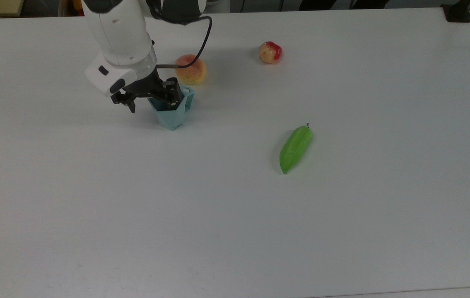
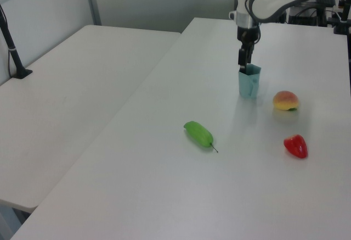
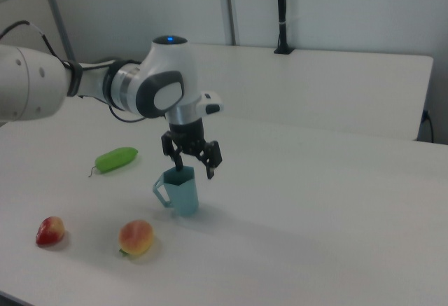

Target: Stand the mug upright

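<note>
The pale teal faceted mug stands upright on the white table, its handle turned toward the peach in the top view. The mug and its handle also show in the left view and in the right view. My gripper hangs just above the rim, pointing down, and it is open. In the right view the gripper has one finger over the mug's mouth and the other outside the wall, on the right view's right. Neither finger presses the mug. The gripper hides part of the rim.
A peach lies close behind the mug in the top view. A red-and-yellow fruit sits farther to the top view's right. A green pepper-like vegetable lies mid-table. A second table adjoins on the left view's left.
</note>
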